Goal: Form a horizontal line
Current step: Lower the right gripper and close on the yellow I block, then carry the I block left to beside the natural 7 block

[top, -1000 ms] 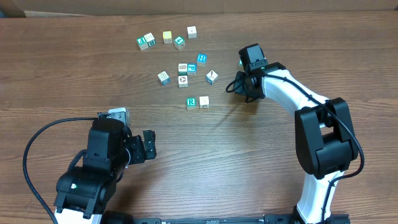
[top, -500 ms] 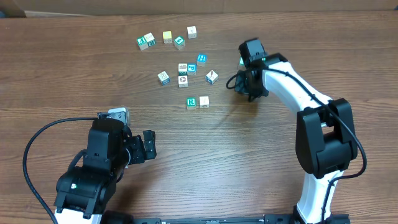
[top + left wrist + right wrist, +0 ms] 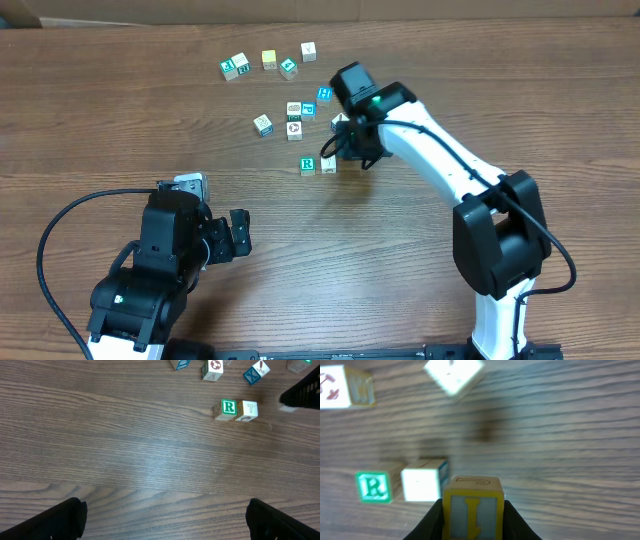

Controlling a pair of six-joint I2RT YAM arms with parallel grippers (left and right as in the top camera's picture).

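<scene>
Seeing right tool [image 3: 472, 516] pinching a yellow cube [image 3: 472, 502] just right of the pale cube [image 3: 328, 163] beside the R cube [image 3: 307, 165] mid worktop [image 3: 520, 60], plus left tool [image 3: 165, 516] gaping wide and empty near-left.

The overhead camera looks down at a slant on the table [image 3: 120, 130] from high up, taking in both arms, their bases at the lower edge; the left wrist camera sits well above the wood and tilts forward, its fingers [image 3: 50, 520] in the lower corners, the "R" cube [image 3: 228, 408] and pale white cube [image 3: 248, 410] far ahead of them, to the right. The right wrist camera sits low and close, its fingers [image 3: 431, 525] at bottom centre on either side of the yellow cube [image 3: 472, 507]; the same pair of cubes lies just ahead and left of them, shared by all three views.
</scene>
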